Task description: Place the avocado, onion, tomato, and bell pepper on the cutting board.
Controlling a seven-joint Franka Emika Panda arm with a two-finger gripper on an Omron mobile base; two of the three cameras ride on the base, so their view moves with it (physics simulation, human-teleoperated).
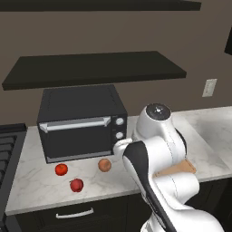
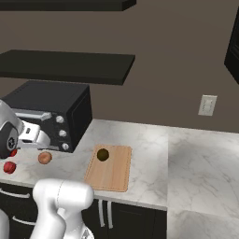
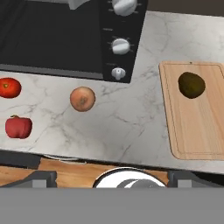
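On the marble counter [image 3: 131, 127], seen from the hand camera and read from left to right, the tomato [image 3: 9, 87] lay farthest left, close to the front of the black toaster oven [image 3: 65, 39]. Just below it in that view sat the bell pepper [image 3: 18, 127], apart from the tomato and nearer the counter's front edge. Further right rested the onion [image 3: 82, 99], on bare marble in front of the right part of the oven door and well apart from the two red items. Right of that stretched an open patch of marble, and then came the cutting board [image 3: 197, 131], lying flat with its grain running away from the counter edge. The avocado [image 3: 191, 85] sat on the board, near its far end.

From the left base camera, the tomato [image 1: 61, 169], bell pepper [image 1: 76, 185] and onion [image 1: 104, 165] lay in front of the oven, while the white arm [image 1: 158, 158] covered most of the board [image 1: 181, 168]. From the right base camera, the avocado [image 2: 102, 154] rested on the board [image 2: 112, 170].

The gripper's fingers stood spread wide, holding nothing.
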